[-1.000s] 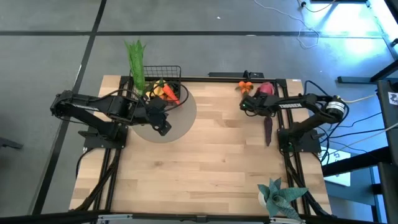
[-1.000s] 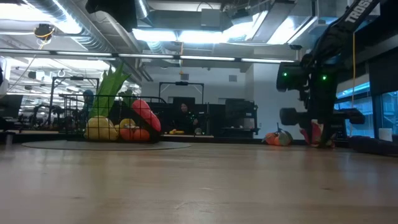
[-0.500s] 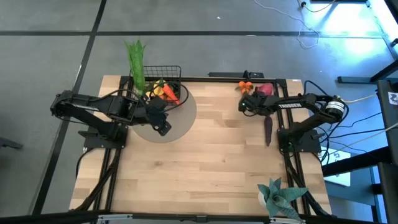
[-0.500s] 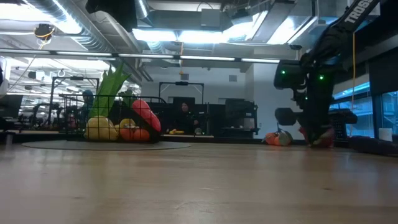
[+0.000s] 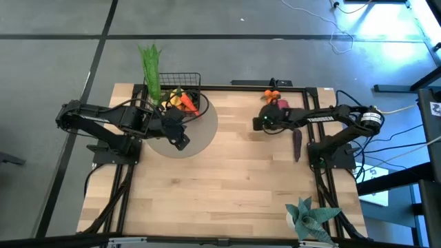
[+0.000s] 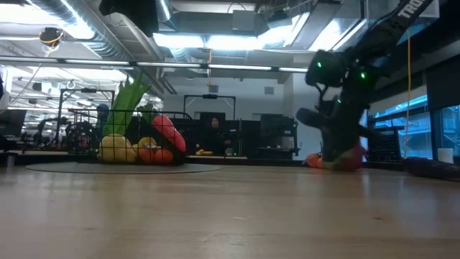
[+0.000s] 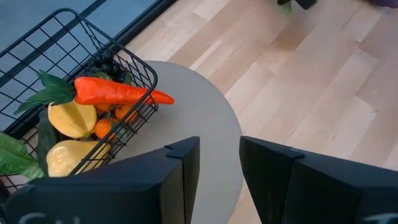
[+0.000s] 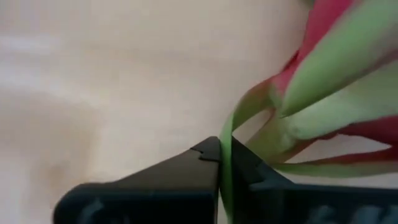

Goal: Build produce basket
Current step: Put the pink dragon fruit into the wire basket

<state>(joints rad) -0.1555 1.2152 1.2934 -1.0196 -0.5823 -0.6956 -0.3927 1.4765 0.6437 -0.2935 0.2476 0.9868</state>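
The black wire basket (image 5: 185,89) stands on a round grey mat (image 5: 193,134) at the far left. It holds a tall green leek (image 5: 150,65), a carrot (image 7: 118,92), yellow fruits (image 7: 68,118) and dark grapes (image 7: 102,62). My left gripper (image 7: 219,168) hangs open over the mat beside the basket. My right gripper (image 8: 224,165) is shut on the pink dragon fruit (image 5: 281,105) at the far right. Tangerines (image 5: 271,94) lie beyond it. A purple eggplant (image 5: 297,143) lies near the right arm. My right gripper pinches one thin green leaf (image 8: 225,134) of the dragon fruit between its two fingertips. The fingers slant steeply down. The fruit's pink body (image 8: 323,31) lies beyond the fingers, low by the table (image 6: 352,155). Whether it is clear of the wood I cannot tell.
A blue-green spiky plant (image 5: 310,215) stands at the near right corner. Bare wood (image 5: 227,179) spreads across the middle and near side of the table. A black frame rail (image 5: 255,84) runs along the far edge.
My right gripper has gone toward the table's left edge and has rolled and tipped. The dragon fruit has come along with it, away from the far right corner. My left arm has kept still.
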